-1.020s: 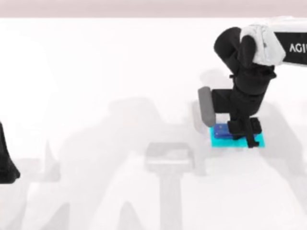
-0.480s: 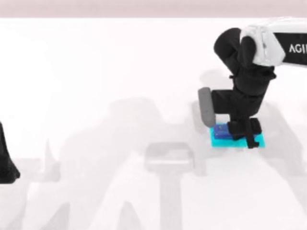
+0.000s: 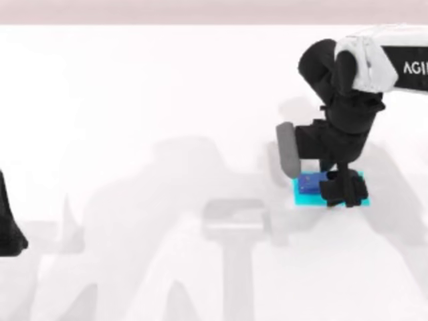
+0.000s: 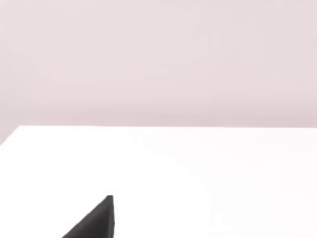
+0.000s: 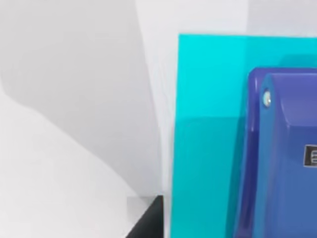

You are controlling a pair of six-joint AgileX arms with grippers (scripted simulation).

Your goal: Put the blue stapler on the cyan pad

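The blue stapler (image 3: 309,182) lies on the cyan pad (image 3: 304,198), at the table's right side; the right gripper (image 3: 344,189) sits low over it, whether clamped or released cannot be told; the left arm is parked at the left edge; if the fingers catch while lifting, the stapler could be dragged off the pad.
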